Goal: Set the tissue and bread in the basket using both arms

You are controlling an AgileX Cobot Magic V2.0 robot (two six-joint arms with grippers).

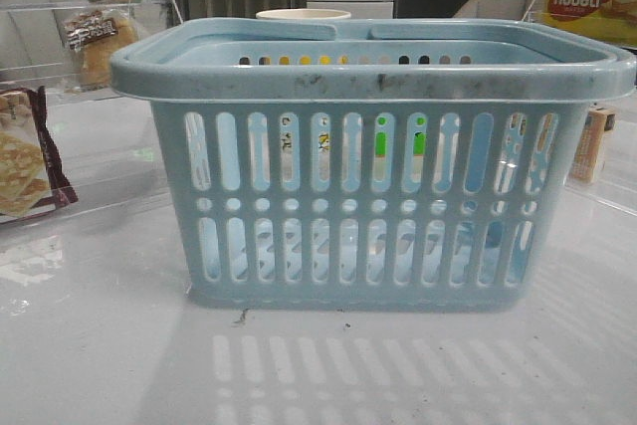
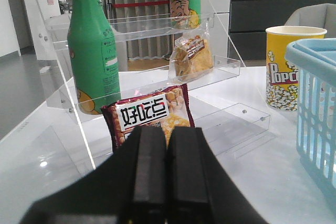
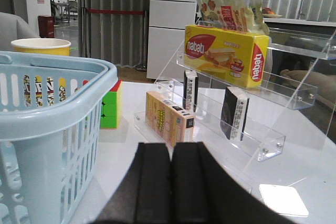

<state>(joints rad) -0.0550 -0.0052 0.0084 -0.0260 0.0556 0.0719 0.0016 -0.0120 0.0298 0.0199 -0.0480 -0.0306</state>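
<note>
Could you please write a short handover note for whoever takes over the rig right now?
Left gripper: jaws shut, holding nothing, facing the left shelf.
Right gripper: jaws shut, holding nothing, facing the right shelf.
Bread: on the left acrylic shelf's middle step, behind the cracker packet.
Tissue: black pack standing on the right shelf's middle step.
Basket: centre of the table.
Done: nothing yet. Left: pick both and place them in the basket.
</note>
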